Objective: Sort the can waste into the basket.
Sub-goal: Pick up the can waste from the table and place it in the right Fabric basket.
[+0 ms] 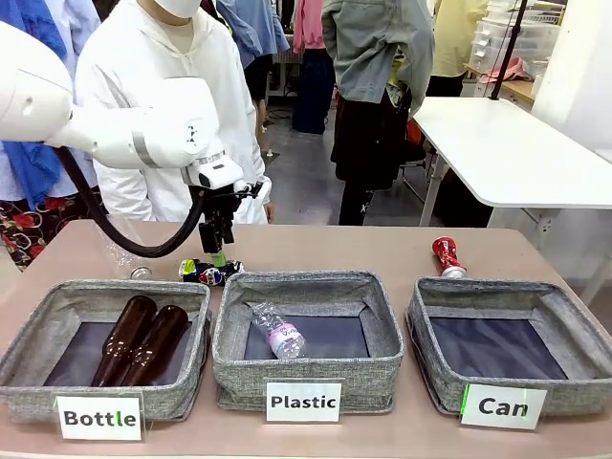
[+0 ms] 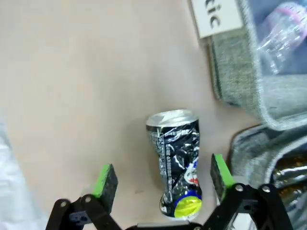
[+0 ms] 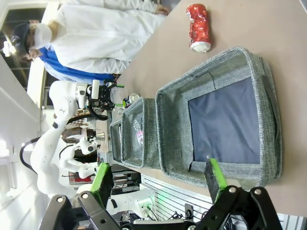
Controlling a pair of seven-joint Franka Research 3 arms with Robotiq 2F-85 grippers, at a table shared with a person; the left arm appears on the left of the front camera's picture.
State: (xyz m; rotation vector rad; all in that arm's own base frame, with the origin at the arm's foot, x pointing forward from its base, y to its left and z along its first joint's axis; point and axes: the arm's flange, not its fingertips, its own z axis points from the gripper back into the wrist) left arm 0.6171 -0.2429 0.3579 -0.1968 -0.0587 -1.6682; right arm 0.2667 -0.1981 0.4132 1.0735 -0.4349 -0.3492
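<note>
My left gripper (image 1: 218,254) stands spread wide and empty, pointing down at the table just behind the far left corner of the Plastic bin (image 1: 306,368). In the left wrist view, the dark can (image 2: 176,163) lies on its side between the two green pads (image 2: 106,179), a little nearer one pad than the other. Its long axis runs across the line between them, so I judge that closing would pinch its narrow crushed waist. I cannot tell from these angles how high the pads hang above it.

My right gripper (image 3: 159,176) is also wide and empty, held back from the Can basket (image 1: 449,368), which sits right of the Plastic bin. The red can (image 1: 446,256) lies beyond that bin's far left corner, nearer my right arm.
</note>
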